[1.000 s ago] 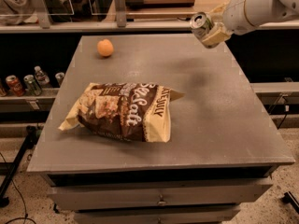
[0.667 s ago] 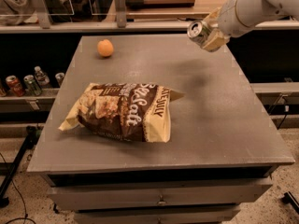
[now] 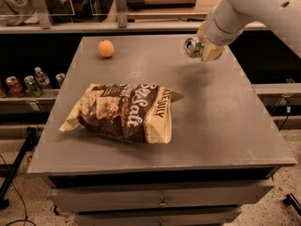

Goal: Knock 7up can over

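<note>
The 7up can (image 3: 192,46) is a small silvery can, tipped on its side with its shiny top facing left. It hangs in the air above the far right part of the grey table (image 3: 221,121). My gripper (image 3: 201,48) comes in from the upper right on a white arm and is shut on the can, with a tan finger (image 3: 211,52) showing on the can's right side. The can's markings are mostly hidden by the fingers.
A brown and cream chip bag (image 3: 123,112) lies in the left middle of the table. An orange fruit (image 3: 106,48) sits at the far left corner. Cans and small bottles (image 3: 28,84) stand on a low shelf to the left. A counter runs behind the table.
The gripper has moved down and a little left with the can in it, closer to the table top. The chip bag and the orange have not moved.
</note>
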`<state>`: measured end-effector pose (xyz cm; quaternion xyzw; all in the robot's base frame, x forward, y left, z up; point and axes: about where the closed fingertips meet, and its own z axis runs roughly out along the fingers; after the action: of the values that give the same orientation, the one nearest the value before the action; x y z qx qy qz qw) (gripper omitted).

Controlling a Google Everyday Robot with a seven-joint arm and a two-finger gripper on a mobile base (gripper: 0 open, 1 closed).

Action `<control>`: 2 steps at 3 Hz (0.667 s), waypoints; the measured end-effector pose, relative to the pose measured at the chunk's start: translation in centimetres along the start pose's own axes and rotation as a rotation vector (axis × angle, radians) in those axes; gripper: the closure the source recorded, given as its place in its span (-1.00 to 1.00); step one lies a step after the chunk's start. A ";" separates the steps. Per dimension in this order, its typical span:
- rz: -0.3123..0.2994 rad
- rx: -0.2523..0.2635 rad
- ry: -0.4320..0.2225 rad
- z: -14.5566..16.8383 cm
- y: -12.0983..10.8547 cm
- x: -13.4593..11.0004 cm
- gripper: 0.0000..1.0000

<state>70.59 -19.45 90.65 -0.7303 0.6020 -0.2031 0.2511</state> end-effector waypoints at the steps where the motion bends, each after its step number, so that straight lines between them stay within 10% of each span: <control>1: -0.095 -0.068 0.051 0.1 1.1 -0.8 1.00; 2: -0.177 -0.141 0.088 -0.4 2.2 -1.5 1.00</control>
<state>68.32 -18.34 89.61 -0.7868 0.5584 -0.2133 0.1533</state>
